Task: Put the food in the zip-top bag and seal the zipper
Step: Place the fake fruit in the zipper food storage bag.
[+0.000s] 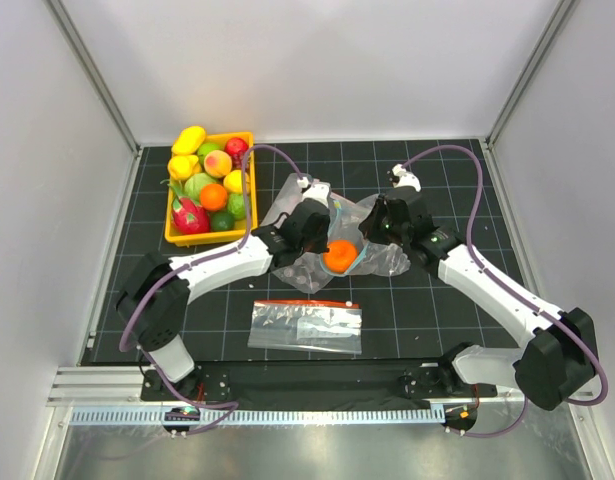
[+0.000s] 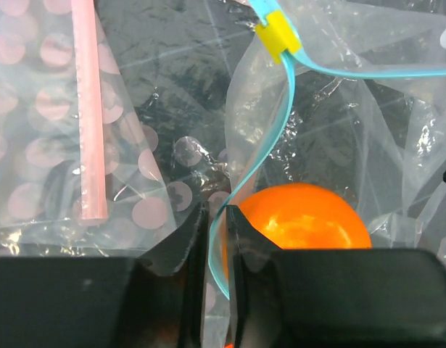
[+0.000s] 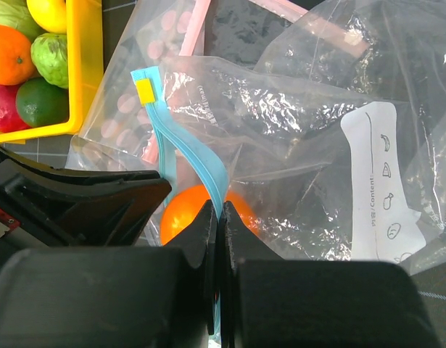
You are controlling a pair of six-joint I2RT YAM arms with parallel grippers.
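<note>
The crinkled clear zip-top bag (image 1: 387, 250) lies mid-table with its mouth toward the left. An orange (image 1: 339, 256) sits inside it by the mouth. The teal zipper (image 2: 281, 109) is parted and carries a yellow slider (image 2: 275, 36). My left gripper (image 2: 217, 217) is closing on one side of the zipper, right in front of the orange (image 2: 302, 217). My right gripper (image 3: 219, 214) is shut on the other side of the zipper (image 3: 197, 163), with the orange (image 3: 183, 214) behind it. The bag's white label (image 3: 386, 188) faces up. In the top view both grippers (image 1: 322, 238) (image 1: 372, 232) flank the orange.
A yellow basket (image 1: 249, 160) of several fruits stands at the back left. A dotted clear bag with a pink strip (image 2: 88, 109) lies under the zip-top bag. A flat clear bag with a red-orange strip (image 1: 307, 325) lies nearer the front.
</note>
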